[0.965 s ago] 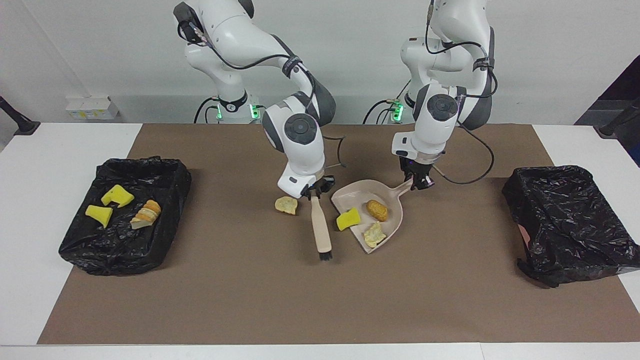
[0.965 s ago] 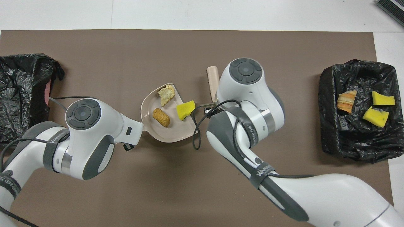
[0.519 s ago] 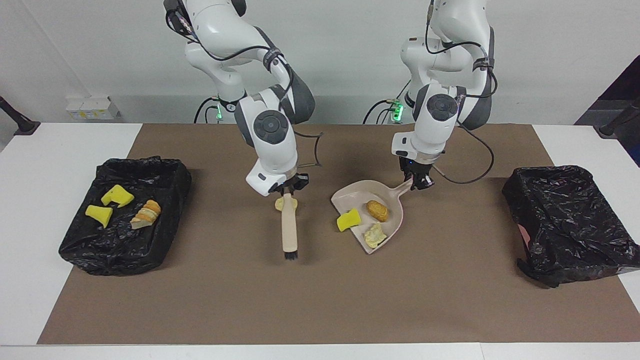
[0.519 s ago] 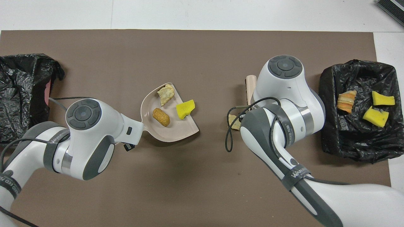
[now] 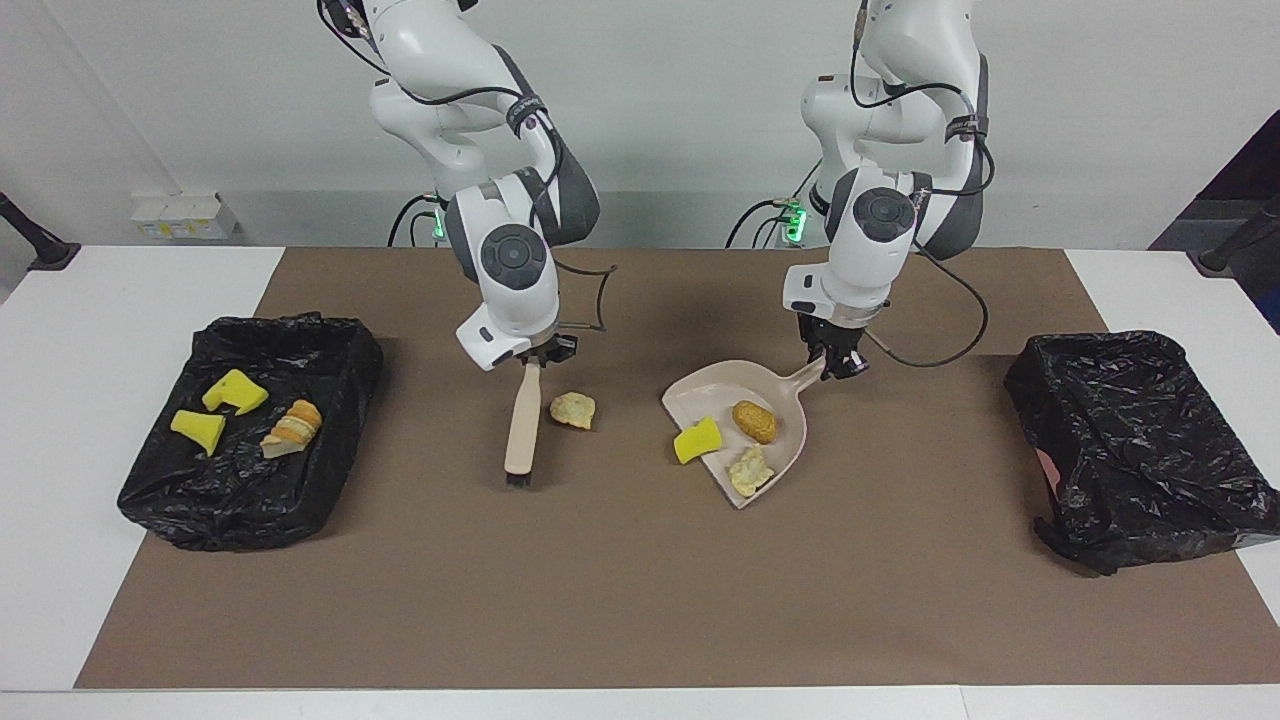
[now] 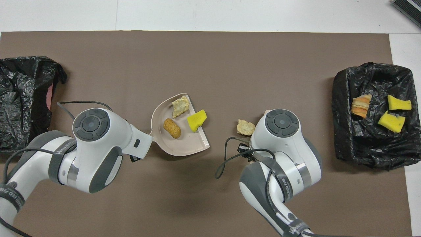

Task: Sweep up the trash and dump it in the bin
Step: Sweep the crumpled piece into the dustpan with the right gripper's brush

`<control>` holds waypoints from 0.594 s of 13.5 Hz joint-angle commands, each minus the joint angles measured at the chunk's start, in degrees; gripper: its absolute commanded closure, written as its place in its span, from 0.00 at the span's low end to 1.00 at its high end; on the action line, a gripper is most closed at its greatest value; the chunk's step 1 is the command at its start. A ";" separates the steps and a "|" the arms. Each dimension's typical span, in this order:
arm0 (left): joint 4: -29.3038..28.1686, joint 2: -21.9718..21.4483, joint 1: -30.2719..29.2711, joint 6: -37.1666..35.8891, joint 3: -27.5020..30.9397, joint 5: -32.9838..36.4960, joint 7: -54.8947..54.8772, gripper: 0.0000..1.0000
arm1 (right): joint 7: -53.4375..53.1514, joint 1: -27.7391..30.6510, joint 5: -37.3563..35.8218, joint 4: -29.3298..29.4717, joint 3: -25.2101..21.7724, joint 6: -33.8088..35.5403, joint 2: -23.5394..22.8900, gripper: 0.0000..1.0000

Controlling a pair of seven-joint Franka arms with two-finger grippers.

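While the left gripper point(image 5: 838, 362) keeps its closed hold on the handle of the beige dustpan point(image 5: 787, 413), the right gripper point(image 5: 535, 352) has carried the brush point(image 5: 522, 424) away from the pan's mouth toward the right arm's end of the table. It is still clamped on the top of the brush handle. A second ago the brush stood between the loose bread scrap point(image 5: 573, 409) and the pan. It has since passed over the scrap, so the scrap now lies between brush and pan. The brush hangs handle up, bristles low by the brown mat point(image 5: 640, 600); whether they touch it is hard to say.

Three pieces sit in the pan, and the pan has hardly moved: a yellow sponge piece point(image 5: 696, 439) at its open lip, a round brown bread chunk point(image 5: 754, 420) and a pale crumbly piece point(image 5: 748, 469).

Judging from this, the brush is now set up to push the last loose scrap toward the pan. The bin at the right arm's end point(image 5: 330, 470) already holds two sponge pieces and a bread slice. The bin at the left arm's end point(image 5: 1140, 450) shows nothing inside. Sweeping looks nearly done; this load has yet to be dumped.
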State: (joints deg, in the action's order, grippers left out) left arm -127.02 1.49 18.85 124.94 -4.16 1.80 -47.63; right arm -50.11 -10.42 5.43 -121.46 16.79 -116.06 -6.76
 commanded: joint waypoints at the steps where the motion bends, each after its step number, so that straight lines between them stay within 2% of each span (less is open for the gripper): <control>1: -3.50 -2.36 1.63 1.44 0.65 -0.66 -1.59 1.00 | -1.49 -1.10 5.10 -0.80 0.17 -4.86 0.97 1.00; 3: -3.59 -2.37 1.54 1.44 0.65 -0.66 0.24 1.00 | 2.37 -1.88 5.30 3.40 0.17 -4.79 -3.06 1.00; 5: -3.59 -2.37 1.46 1.44 0.65 -0.66 1.04 1.00 | 11.66 -2.06 5.38 7.79 0.17 -5.14 -7.10 1.00; 8: -3.59 -2.37 1.10 1.36 0.65 -0.66 1.04 1.00 | 22.39 -1.89 5.73 11.76 1.13 -4.70 -9.84 1.00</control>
State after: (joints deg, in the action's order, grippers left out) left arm -127.97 0.77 19.40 125.11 -4.17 1.66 -47.05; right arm -34.50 -12.77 9.77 -113.49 16.90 -120.78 -13.70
